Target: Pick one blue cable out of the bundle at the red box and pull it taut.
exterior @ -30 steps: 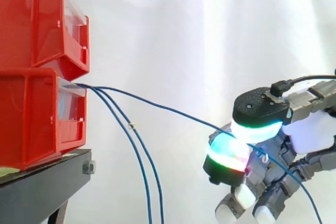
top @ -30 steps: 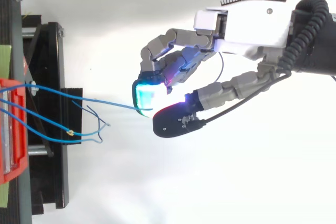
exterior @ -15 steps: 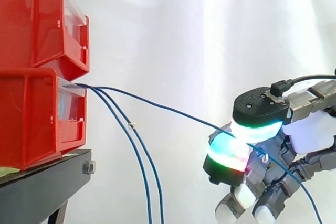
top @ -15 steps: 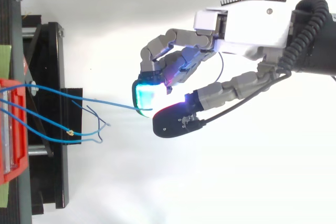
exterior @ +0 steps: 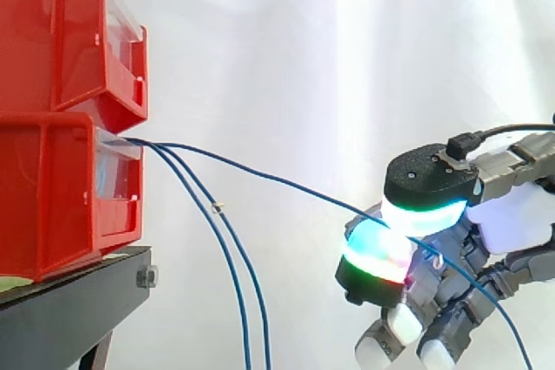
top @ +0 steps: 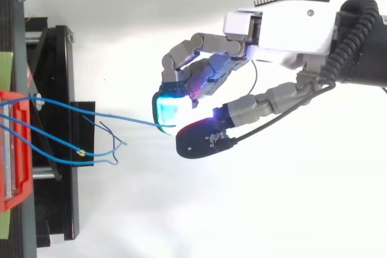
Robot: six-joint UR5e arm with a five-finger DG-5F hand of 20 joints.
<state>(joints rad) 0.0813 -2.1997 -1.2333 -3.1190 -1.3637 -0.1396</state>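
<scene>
I am pinching one blue cable (exterior: 277, 181) between my curled fingers (top: 166, 108), well apart from the red box (exterior: 52, 188) it is running from.

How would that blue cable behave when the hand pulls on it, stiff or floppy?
The blue cable is probably floppy: it sags slightly toward the hand, and the two other cables droop from the red box. Likely light: a pinch holds it. Thin and smooth, it might slip between the pads.
</scene>
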